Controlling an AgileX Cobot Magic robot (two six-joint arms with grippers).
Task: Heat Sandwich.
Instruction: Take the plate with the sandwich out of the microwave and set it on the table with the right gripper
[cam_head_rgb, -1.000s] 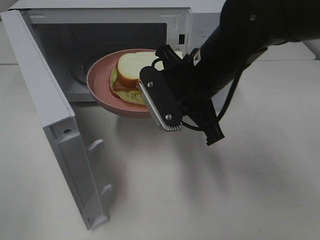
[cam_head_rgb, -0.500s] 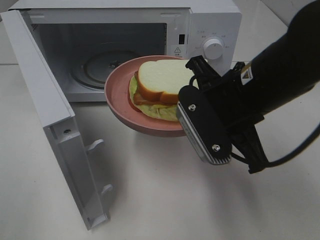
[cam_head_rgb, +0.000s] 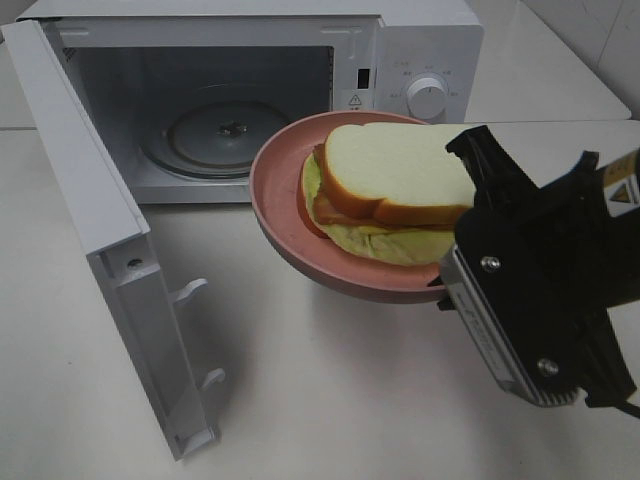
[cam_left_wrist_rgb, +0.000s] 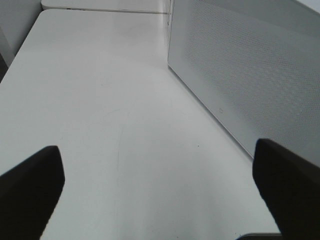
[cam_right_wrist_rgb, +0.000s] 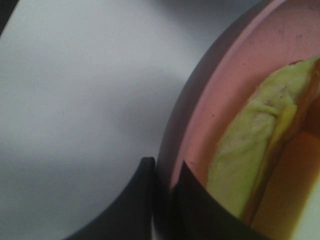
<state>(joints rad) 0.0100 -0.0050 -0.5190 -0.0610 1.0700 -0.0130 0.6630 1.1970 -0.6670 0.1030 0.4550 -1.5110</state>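
The sandwich (cam_head_rgb: 395, 185), white bread over pale green filling, lies on a round pink plate (cam_head_rgb: 285, 215) held in the air in front of the open microwave (cam_head_rgb: 420, 40). My right gripper (cam_head_rgb: 447, 285) is shut on the plate's near right rim. In the right wrist view its two fingers pinch the plate's rim (cam_right_wrist_rgb: 235, 75) at the right gripper (cam_right_wrist_rgb: 165, 172), with the sandwich's filling (cam_right_wrist_rgb: 245, 155) just beyond. My left gripper (cam_left_wrist_rgb: 160, 195) is open, its dark fingers (cam_left_wrist_rgb: 30, 190) far apart over bare table beside the microwave's open door.
The microwave's door (cam_head_rgb: 100, 230) stands swung out to the left, reaching the table's front. Its glass turntable (cam_head_rgb: 225, 130) is bare. White table (cam_head_rgb: 330, 400) spreads in front of the oven.
My right gripper has carried the plate with the sandwich away from the microwave's mouth, to the right and nearer the camera. The left gripper has stayed open.
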